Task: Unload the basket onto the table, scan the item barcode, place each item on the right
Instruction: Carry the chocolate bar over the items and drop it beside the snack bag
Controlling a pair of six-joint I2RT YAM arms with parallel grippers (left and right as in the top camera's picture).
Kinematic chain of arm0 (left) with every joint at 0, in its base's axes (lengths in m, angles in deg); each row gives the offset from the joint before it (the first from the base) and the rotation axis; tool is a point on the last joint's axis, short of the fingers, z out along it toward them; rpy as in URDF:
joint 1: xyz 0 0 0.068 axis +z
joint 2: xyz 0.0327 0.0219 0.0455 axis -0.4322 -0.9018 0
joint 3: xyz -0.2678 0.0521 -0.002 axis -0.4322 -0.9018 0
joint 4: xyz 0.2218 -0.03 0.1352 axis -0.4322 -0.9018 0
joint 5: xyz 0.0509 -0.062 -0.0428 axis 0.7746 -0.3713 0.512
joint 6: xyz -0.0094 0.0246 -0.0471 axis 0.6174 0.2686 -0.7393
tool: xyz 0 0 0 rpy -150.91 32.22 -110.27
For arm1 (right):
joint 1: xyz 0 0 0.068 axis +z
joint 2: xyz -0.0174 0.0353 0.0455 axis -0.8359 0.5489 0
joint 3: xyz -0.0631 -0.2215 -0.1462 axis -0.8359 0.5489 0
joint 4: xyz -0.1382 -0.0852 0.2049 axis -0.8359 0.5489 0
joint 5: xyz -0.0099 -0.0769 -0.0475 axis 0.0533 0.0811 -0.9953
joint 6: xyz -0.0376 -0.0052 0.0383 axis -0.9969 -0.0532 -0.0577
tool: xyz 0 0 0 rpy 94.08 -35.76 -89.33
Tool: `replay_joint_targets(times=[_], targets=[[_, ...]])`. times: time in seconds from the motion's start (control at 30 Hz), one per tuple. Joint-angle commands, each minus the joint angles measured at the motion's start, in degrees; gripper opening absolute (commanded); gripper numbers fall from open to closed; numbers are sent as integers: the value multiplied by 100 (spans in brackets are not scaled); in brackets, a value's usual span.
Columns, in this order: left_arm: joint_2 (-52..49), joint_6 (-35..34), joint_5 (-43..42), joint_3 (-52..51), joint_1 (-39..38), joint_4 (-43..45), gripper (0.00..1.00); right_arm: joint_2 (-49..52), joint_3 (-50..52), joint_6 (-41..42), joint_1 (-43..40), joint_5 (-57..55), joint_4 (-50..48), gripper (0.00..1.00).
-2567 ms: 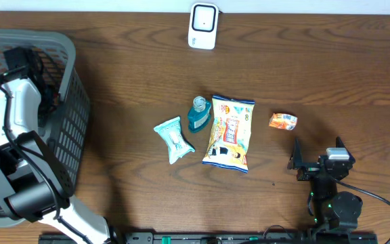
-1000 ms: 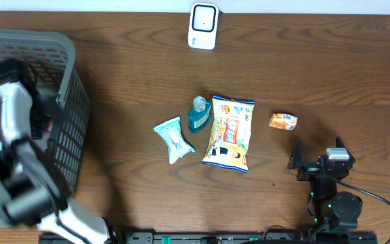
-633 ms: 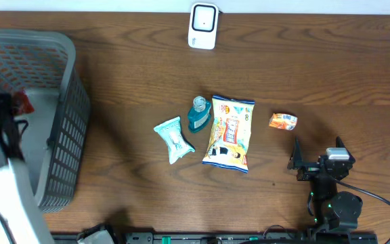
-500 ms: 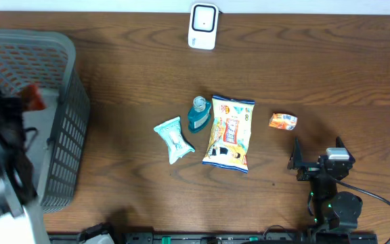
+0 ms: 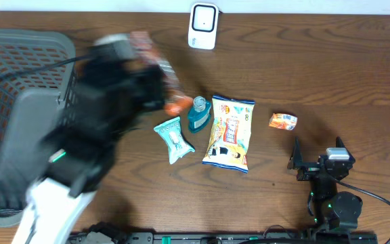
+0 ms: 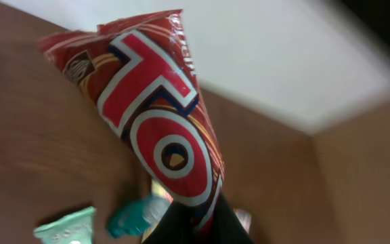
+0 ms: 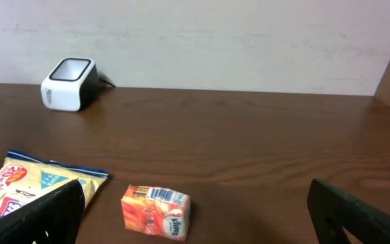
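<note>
Beside the basket (image 5: 5, 81), left pincer (image 6: 193, 220) pinches a red snack packet (image 6: 161, 129); right pincer (image 7: 198, 213) spread.

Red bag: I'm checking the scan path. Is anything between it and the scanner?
Nothing visible does. The red bag, held aloft by the shut left gripper, is left of the scanner, with only bare table between them. The bottle and chips bag lie nearer the front, off that line.

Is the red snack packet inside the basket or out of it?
Out. The left gripper holds the red snack packet over the table, past the basket, near the blue bottle.
</note>
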Motion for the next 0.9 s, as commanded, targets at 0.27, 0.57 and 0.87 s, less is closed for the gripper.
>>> replay_joint_targets(times=[0.27,0.57,0.87], targets=[[-2645,2527,243,24,-2199,739,7,-31,9,57,46,-24,22,99],[-4072,1886,131,24,-2507,1108,7,-31,9,57,46,-24,22,99],[-4804,1012,140,24,-2520,1495,48,-31,9,57,46,-24,22,99]])
